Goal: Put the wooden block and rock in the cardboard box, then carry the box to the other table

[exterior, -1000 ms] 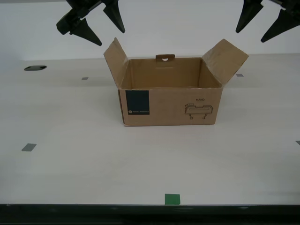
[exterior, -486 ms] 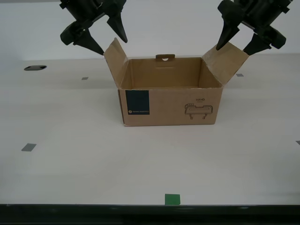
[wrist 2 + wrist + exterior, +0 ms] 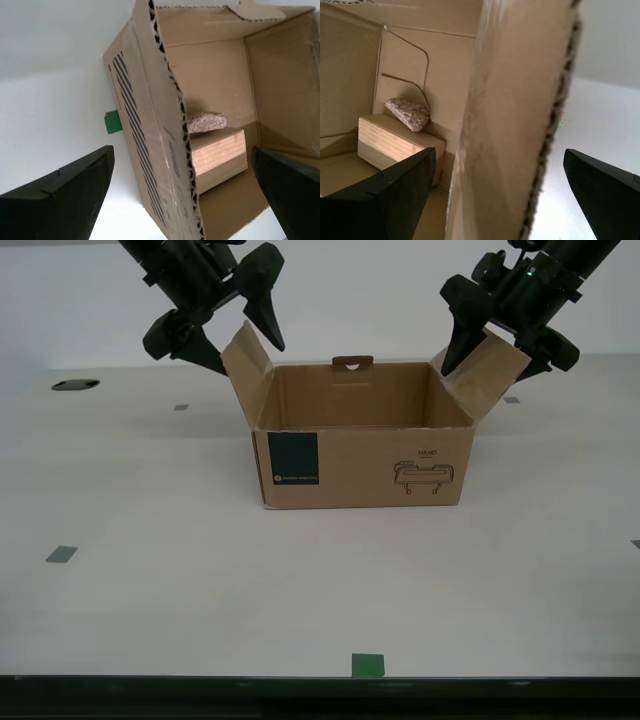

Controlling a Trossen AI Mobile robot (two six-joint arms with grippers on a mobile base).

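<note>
The cardboard box (image 3: 360,455) stands upright at the middle of the table (image 3: 150,590). Its labelled front faces the camera, its long axis runs 9 to 3 o'clock in the exterior view, and both side flaps are splayed up and out.

My second gripper (image 3: 247,355) hangs at the box's 10 o'clock, jaws spread wide astride the flap there with nothing grasped. My first gripper (image 3: 495,360) does the same at 2 o'clock, released and straddling the other flap.

Inside, the wooden block (image 3: 220,155) lies flat on the box floor against the wall below my second gripper's flap. The flap hides part of it, so I cannot tell its long axis. The rock (image 3: 407,113) lies on the box floor beside the block.

A green tape square (image 3: 367,665) lies at the box's 6 o'clock, well apart from it.
</note>
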